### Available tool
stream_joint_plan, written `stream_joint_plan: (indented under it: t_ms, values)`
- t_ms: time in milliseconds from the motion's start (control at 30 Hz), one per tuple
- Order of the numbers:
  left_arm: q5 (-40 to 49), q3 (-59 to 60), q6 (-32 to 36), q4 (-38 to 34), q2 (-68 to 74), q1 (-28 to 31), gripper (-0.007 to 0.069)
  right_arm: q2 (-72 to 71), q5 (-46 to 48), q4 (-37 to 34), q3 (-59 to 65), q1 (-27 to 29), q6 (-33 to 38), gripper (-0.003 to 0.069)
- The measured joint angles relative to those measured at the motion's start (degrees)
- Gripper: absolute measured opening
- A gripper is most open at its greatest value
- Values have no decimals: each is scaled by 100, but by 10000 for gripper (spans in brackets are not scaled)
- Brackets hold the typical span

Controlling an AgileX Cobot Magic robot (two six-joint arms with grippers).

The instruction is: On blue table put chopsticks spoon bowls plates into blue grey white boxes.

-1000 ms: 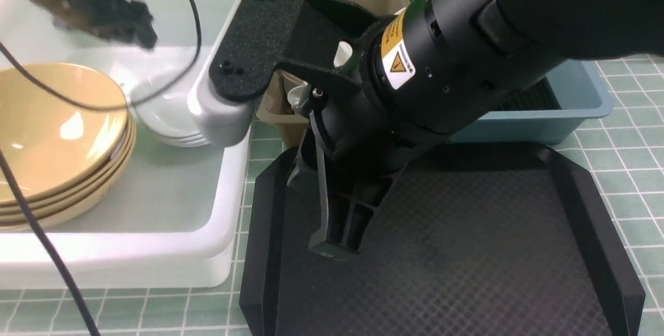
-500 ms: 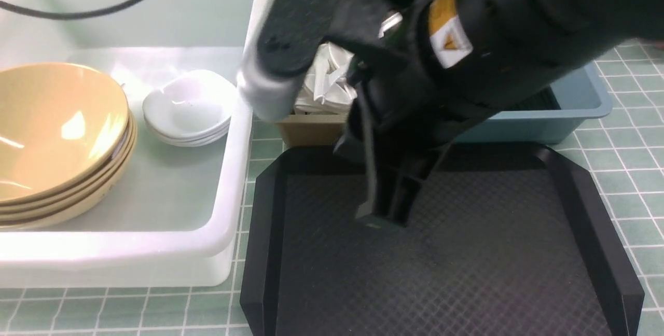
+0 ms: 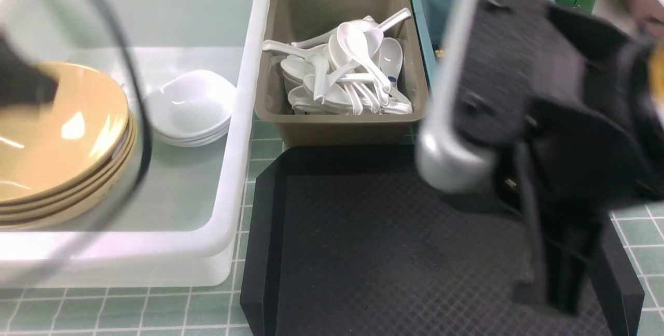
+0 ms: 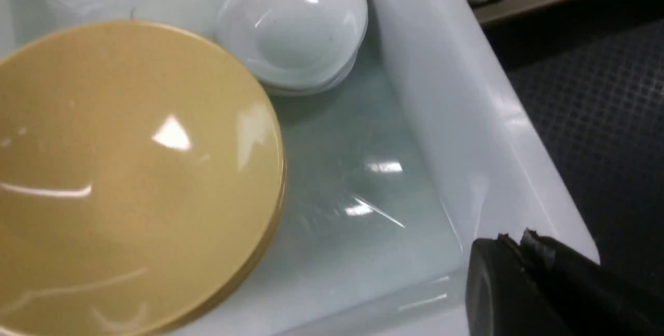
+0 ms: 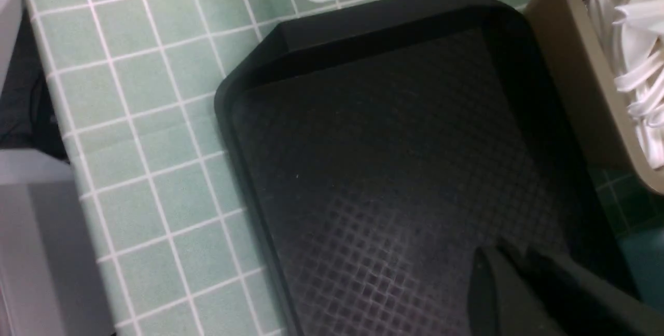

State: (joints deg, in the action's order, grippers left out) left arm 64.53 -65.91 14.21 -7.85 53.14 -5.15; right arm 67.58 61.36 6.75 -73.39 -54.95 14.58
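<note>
Right arm swings away rightward, baring spoons heaped in the brown box, right gripper closed, empty, above the black tray; left gripper closed too, over the white box with plates.

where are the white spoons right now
Front view: the white spoons lie piled in the brown-grey box, between the white box and the blue box, behind the black tray.

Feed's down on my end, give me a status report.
Left tool and right tool shut, empty. Plates and bowls in white box, spoons in grey box. Black tray bare. Right arm hides most of blue box.
</note>
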Motion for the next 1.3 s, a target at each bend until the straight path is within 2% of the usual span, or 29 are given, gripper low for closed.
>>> stream_joint_plan:
  t_ms: [167, 333, 500, 767, 1300]
  values:
    - [-1060, 1958, -32, -5, -1530, 0, 2, -886, -894, 0, 984, 0, 0, 99]
    - [-1817, 3341, -37, -24, -2802, 0, 2, -1776, -1992, 0, 1828, 0, -19, 99]
    - [-2676, 4156, -43, -24, -3836, 0, 2, -2671, -3087, 0, 2580, 0, -36, 103]
    - [-2968, 4574, -49, -24, -4574, 0, 2, -3278, -3717, 0, 2905, 0, -47, 107]
    - [-2918, 4734, -49, -24, -4606, 0, 2, -3283, -3749, 0, 2905, 0, -65, 126]
